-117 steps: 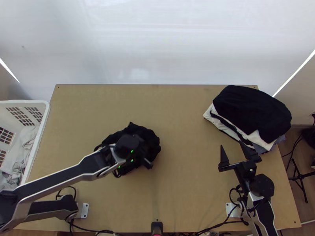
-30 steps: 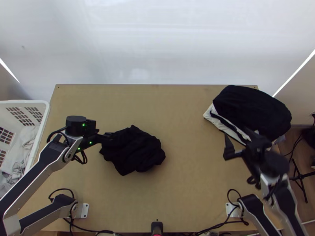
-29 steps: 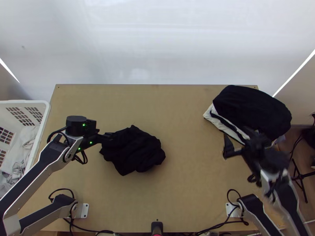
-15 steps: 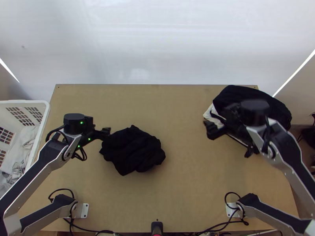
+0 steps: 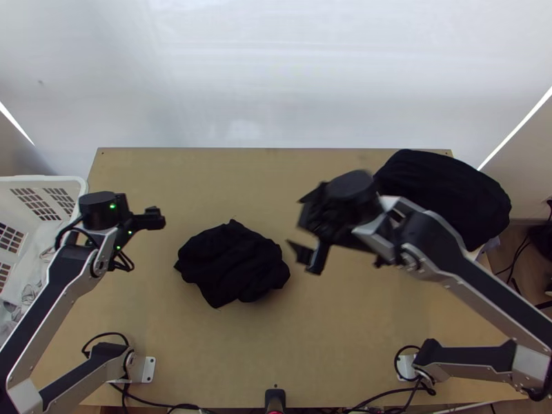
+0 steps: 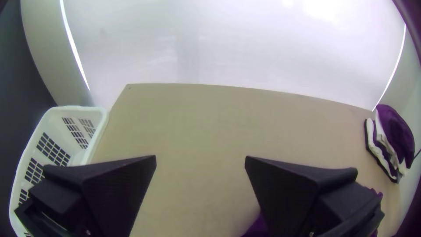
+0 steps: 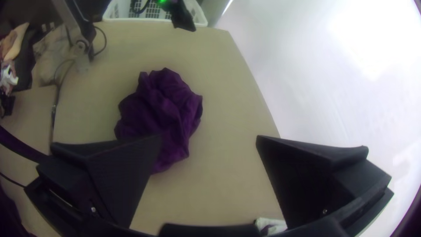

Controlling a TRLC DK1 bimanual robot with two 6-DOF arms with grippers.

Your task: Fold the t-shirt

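A black t-shirt (image 5: 233,265) lies bunched on the table, left of centre in the top view; it looks purple in the right wrist view (image 7: 162,114). My left gripper (image 5: 160,219) is above the table, left of the cloth and apart from it. In the left wrist view, my left gripper (image 6: 200,160) is open and holds nothing. My right gripper (image 5: 301,231) hangs to the right of the cloth in the top view. The right wrist view has my right gripper (image 7: 208,139) with its fingers wide apart and no cloth between them.
A stack of folded clothes (image 5: 441,193), black on top, lies at the table's back right. At the left edge stands a white basket (image 5: 81,190) with light cloth inside. Bare tabletop (image 5: 276,338) shows in front of the t-shirt.
The right gripper has swung from near the stack leftward toward the middle. My left gripper has drawn back left, off the t-shirt's edge. The cloth has kept its bunched shape over the last second.
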